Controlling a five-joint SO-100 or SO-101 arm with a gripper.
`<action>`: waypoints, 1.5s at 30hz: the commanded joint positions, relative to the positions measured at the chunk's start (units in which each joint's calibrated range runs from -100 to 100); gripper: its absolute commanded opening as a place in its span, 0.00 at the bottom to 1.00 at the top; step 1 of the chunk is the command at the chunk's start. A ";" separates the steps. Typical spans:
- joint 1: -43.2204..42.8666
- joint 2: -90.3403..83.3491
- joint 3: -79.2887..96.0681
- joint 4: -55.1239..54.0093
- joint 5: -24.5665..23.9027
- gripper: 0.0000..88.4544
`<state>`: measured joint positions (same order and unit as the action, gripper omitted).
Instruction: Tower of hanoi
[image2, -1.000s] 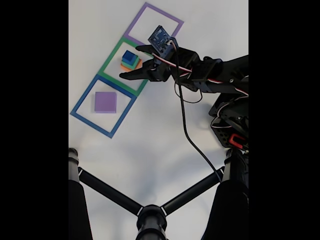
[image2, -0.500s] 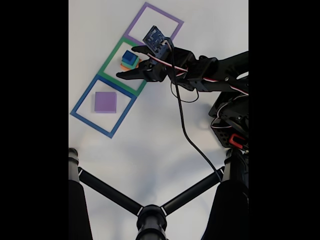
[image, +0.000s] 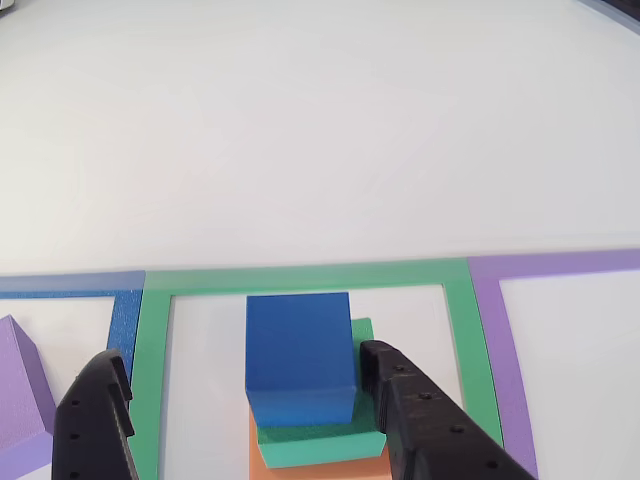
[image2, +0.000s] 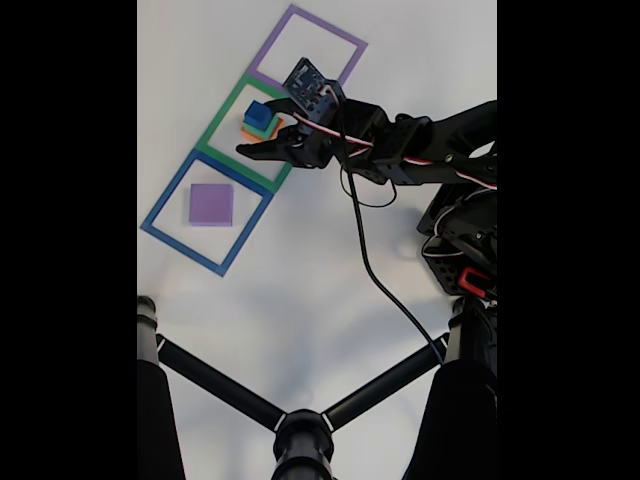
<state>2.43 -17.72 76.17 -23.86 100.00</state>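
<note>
A small blue cube tops a green block and an orange block, all stacked inside the green taped square. My gripper is open; its black fingers stand on either side of the stack, low and close, the right one near the blue cube's side. In the fixed view the stack sits between the spread fingers of the gripper. A flat purple block lies in the blue taped square.
A purple taped square lies beyond the green one with nothing in it. The arm's base and a black cable are at the right. Black tripod legs cross the bottom of the fixed view.
The gripper has moved forward over the green square and come down around the stack, staying open. The blocks have not moved.
</note>
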 joint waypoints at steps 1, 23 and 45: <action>-0.79 0.09 -3.07 -1.19 0.00 0.27; -1.48 1.69 -4.80 -1.19 0.00 0.15; -1.48 4.17 -6.52 -2.73 0.00 0.06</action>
<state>1.46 -13.01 72.22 -25.68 100.00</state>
